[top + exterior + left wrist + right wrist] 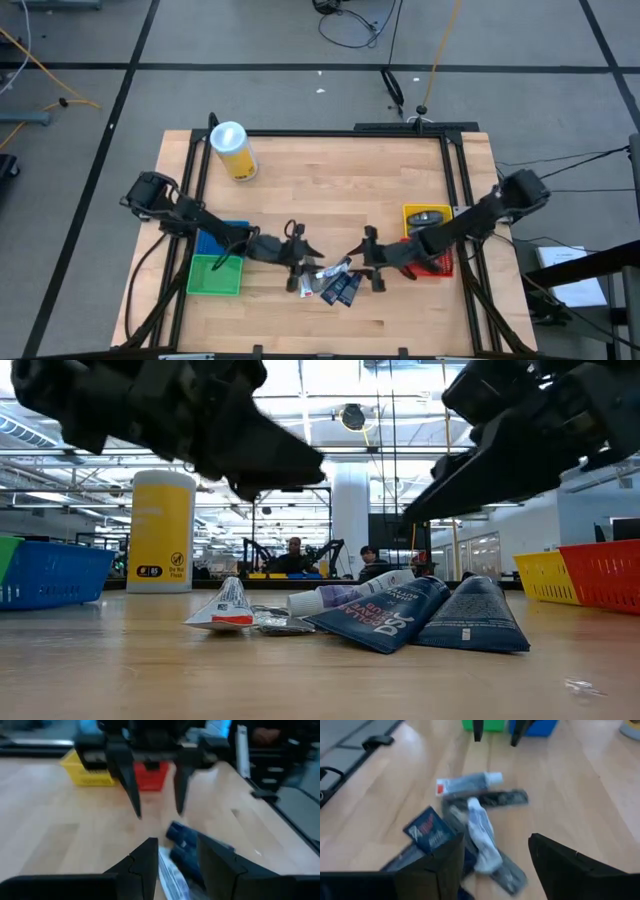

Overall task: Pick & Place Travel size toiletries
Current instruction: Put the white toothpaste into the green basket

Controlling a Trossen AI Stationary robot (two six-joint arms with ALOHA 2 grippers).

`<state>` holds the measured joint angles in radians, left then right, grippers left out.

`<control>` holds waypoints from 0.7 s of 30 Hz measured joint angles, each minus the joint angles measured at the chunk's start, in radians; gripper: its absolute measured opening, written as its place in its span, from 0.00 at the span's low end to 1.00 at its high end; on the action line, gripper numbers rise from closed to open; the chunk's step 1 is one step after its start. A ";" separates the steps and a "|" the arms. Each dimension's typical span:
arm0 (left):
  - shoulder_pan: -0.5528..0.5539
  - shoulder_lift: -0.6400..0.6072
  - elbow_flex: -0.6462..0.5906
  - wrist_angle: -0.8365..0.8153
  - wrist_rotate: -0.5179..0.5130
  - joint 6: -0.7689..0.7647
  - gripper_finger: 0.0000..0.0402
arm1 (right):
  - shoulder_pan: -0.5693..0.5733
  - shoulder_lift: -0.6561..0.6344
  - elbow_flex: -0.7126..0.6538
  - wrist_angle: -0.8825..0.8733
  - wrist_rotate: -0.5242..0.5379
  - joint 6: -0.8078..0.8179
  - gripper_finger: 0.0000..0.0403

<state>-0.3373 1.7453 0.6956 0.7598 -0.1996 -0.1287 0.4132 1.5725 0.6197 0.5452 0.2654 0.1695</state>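
Observation:
The toiletries lie in a small pile (332, 284) on the wooden table near its near edge: a white tube with a red end (230, 605), a silver sachet (280, 623), a white tube (482, 837) and dark blue flat packets (385, 615). My left gripper (308, 255) hovers open just left of the pile, above the table. My right gripper (362, 256) hovers open just right of it and faces the left one. In the low view both grippers hang above the pile and touch nothing. The right wrist view shows the pile (470, 815) ahead of my open fingers.
A blue bin (222, 238) and a green bin (214, 276) stand at the left, under the left arm. A yellow bin (427, 216) and a red bin (438, 264) stand at the right. A yellow cylinder with a white lid (233, 150) stands far left. People are in the room behind.

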 joint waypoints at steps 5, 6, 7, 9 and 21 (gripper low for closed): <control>-0.047 0.069 0.062 -0.004 -0.090 -0.041 0.33 | 0.009 0.070 0.000 0.060 0.000 0.033 0.50; -0.050 0.090 0.075 -0.006 -0.089 -0.060 0.33 | 0.013 0.075 0.000 0.060 0.001 0.043 0.50; -0.051 0.113 0.088 -0.010 -0.089 -0.076 0.33 | 0.018 0.077 0.000 0.057 0.000 0.054 0.50; -0.049 0.159 0.118 -0.009 -0.090 -0.112 0.36 | 0.031 0.075 0.000 0.038 0.000 0.074 0.50; 0.021 0.319 0.228 -0.114 0.037 -0.303 0.60 | 0.096 0.073 -0.022 0.049 0.003 0.076 0.49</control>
<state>-0.3164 2.0639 0.9238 0.6455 -0.1629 -0.4314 0.5096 1.6451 0.5977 0.5943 0.2682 0.2457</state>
